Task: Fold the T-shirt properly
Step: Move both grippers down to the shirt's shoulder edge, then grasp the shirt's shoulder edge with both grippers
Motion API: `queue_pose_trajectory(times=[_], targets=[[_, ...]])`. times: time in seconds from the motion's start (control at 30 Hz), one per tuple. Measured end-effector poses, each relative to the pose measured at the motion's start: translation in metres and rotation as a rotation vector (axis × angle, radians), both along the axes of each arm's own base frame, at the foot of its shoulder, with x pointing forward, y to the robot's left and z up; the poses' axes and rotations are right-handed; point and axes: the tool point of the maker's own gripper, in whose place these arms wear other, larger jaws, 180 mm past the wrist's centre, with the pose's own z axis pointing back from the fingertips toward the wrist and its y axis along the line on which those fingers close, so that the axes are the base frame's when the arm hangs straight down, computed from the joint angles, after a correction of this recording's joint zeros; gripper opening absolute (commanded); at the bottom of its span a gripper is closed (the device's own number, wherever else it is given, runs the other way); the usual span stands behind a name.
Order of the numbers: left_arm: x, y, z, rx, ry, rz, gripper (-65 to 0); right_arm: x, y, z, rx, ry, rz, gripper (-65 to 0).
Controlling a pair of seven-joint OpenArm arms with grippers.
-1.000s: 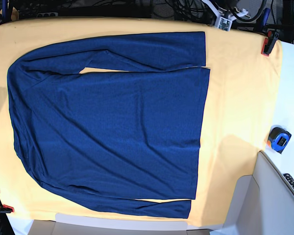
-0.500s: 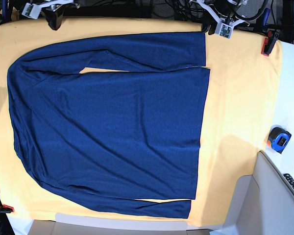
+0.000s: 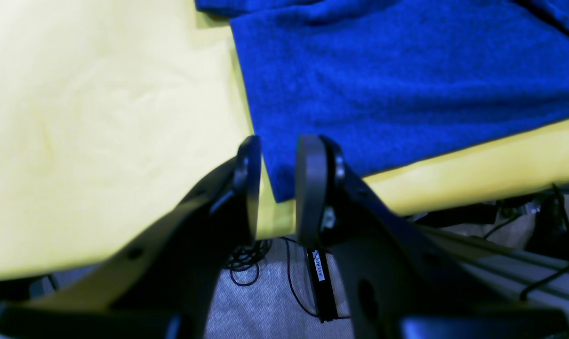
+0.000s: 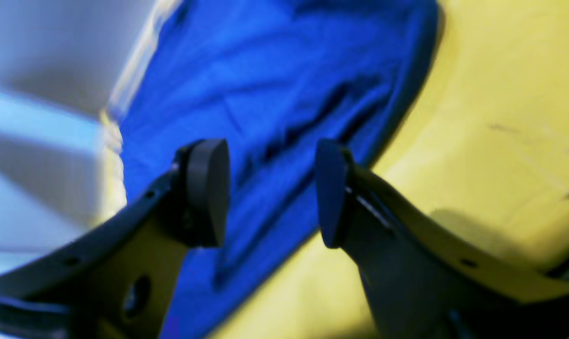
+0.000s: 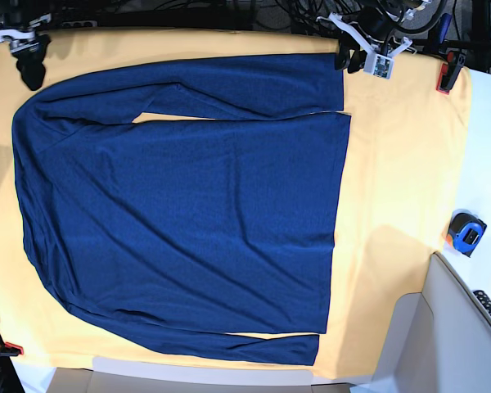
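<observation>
The T-shirt lies spread flat on the yellow table cloth, collar end to the left, both long sleeves laid along the body. My left gripper hovers at the far edge by the upper sleeve's cuff. In the left wrist view its jaws stand a little apart over the cuff corner of the T-shirt, holding nothing. My right gripper is at the far left corner near the shoulder. Its jaws are about half open above the T-shirt, which shows blurred.
Red clamps pin the cloth at its corners. A blue tape measure lies at the right, beyond the cloth. A white box fills the near right corner. Cables hang behind the far edge.
Both arms have come in from the far edge. The right gripper swung left to the shoulder corner and opened about halfway. The left gripper moved toward the cuff and opened slightly.
</observation>
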Motion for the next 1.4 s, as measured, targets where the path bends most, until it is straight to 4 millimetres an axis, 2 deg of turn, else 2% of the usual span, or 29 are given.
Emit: queue_pose_trajectory(times=[0.07,0.13,0.37,0.43,0.57,0.67,0.77,0.87,0.97,1.13,1.4], targets=[[0.001,0.000,0.000,-0.001,-0.002,0.001,-51.4,-0.007,-0.016,-0.017,0.073,0.013,-0.062,-35.5],[0.004,-0.001,0.000,0.001,0.001,0.000,-51.4,-0.014,-0.022,-0.037,0.111,0.067,-0.075,-35.5],[0.006,0.001,-0.006,0.018,0.046,-0.009,-51.4,-0.029,-0.040,-0.071,0.179,0.094,-0.192,-35.5],[0.006,0.001,-0.006,0.018,0.047,-0.009,-51.4,-0.026,-0.041,-0.073,0.187,0.087,-0.199,-35.5],[0.005,-0.002,-0.007,0.009,0.051,0.001,-51.4,-0.007,-0.042,-0.066,0.185,0.038,-0.183,-35.5],[0.006,-0.005,-0.006,-0.001,0.049,0.005,-51.4,0.006,-0.051,-0.058,0.165,0.018,-0.174,-35.5],[0.005,-0.006,-0.007,-0.002,0.050,0.002,-51.4,0.011,-0.059,-0.065,0.168,0.046,-0.213,-35.5],[0.005,-0.005,-0.007,-0.002,0.050,0.005,-51.4,0.015,-0.053,-0.073,0.161,0.077,-0.200,-35.5],[0.005,-0.005,-0.007,-0.001,0.051,0.005,-51.4,0.024,-0.055,-0.072,0.133,0.075,-0.198,-35.6],[0.002,-0.013,-0.007,-0.025,0.060,-0.001,-51.4,0.047,-0.035,-0.082,0.182,0.058,-0.149,-35.6],[0.002,-0.012,-0.008,-0.020,0.060,0.004,-51.4,0.048,-0.032,-0.096,0.221,0.048,-0.162,-35.6]])
